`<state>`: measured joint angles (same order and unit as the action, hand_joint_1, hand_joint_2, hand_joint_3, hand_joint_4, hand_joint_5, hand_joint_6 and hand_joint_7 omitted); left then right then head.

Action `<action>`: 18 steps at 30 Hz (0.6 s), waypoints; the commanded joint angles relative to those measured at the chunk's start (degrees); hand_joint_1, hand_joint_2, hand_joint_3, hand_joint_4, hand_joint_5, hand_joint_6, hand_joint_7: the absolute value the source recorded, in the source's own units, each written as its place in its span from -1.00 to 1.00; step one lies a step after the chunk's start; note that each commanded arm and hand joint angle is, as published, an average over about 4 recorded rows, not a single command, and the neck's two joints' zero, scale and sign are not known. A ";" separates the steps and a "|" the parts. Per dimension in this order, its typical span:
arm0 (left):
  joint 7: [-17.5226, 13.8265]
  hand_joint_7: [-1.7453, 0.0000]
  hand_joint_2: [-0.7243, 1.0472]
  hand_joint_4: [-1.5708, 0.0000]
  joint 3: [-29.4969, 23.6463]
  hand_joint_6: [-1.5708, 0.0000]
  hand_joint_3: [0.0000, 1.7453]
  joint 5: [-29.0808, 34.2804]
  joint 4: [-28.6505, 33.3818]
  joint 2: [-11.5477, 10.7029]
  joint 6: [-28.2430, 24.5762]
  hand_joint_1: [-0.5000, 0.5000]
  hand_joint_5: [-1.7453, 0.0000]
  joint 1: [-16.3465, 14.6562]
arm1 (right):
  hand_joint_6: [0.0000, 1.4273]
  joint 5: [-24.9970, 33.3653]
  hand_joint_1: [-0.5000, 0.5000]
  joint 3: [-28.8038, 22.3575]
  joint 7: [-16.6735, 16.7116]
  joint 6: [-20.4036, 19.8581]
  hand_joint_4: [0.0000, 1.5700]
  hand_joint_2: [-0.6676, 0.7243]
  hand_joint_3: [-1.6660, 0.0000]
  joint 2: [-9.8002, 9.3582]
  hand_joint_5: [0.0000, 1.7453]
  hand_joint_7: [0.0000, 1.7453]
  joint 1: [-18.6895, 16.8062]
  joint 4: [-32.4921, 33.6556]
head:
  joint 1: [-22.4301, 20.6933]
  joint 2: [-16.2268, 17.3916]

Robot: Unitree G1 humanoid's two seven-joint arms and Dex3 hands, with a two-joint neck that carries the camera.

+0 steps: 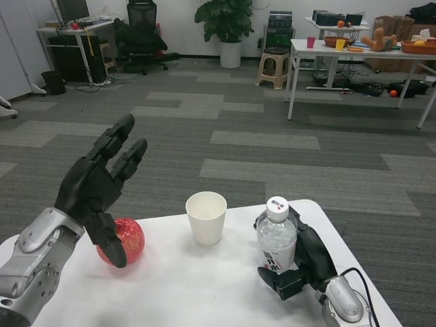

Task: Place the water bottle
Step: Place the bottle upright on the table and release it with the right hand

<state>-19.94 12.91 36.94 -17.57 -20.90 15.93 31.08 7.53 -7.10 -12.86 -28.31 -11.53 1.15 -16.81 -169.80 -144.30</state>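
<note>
Here, one water bottle [276,240] stands upright near the right edge of the white table [184,289], its white cap on and a label across its lower body. The right hand [303,262] wraps it from the right side and behind, black fingers [281,283] curled around the base and lower body, so the bottle is gripped with its foot on or just at the tabletop; which of the two I cannot tell.

One white paper cup [206,217] stands upright near the far edge, about midway along it, just beside the bottle on its left and apart from it. One red apple [123,240] lies toward the left part of the table. The left hand [95,187] is raised over that side, palm open, fingers [117,139] spread and pointing up and away, holding nothing; its thumb hangs down in front of the apple and hides part of it.

The tabletop is plain white with rounded far corners. Beyond it lies grey carpet in light and dark bands. Further back stand a second white table [354,49] carrying assorted small things, a beige stool [273,68], a potted plant [227,24], a black office chair [142,34] and a desk [71,30] at the far left.
</note>
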 commanded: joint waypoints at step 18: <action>-0.01 1.00 -0.70 1.00 -0.08 1.00 -0.90 -0.33 0.32 -0.20 -0.47 -1.00 1.00 0.19 | -1.00 10.53 0.38 2.75 -3.02 -4.03 -1.00 -0.64 -0.81 0.59 -1.00 -1.00 0.52 -2.53 | -0.07 -0.58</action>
<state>-19.96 12.93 36.93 -17.56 -20.89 15.90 31.11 16.52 -4.70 -15.04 -30.88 -11.13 1.20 -18.96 -169.84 -144.84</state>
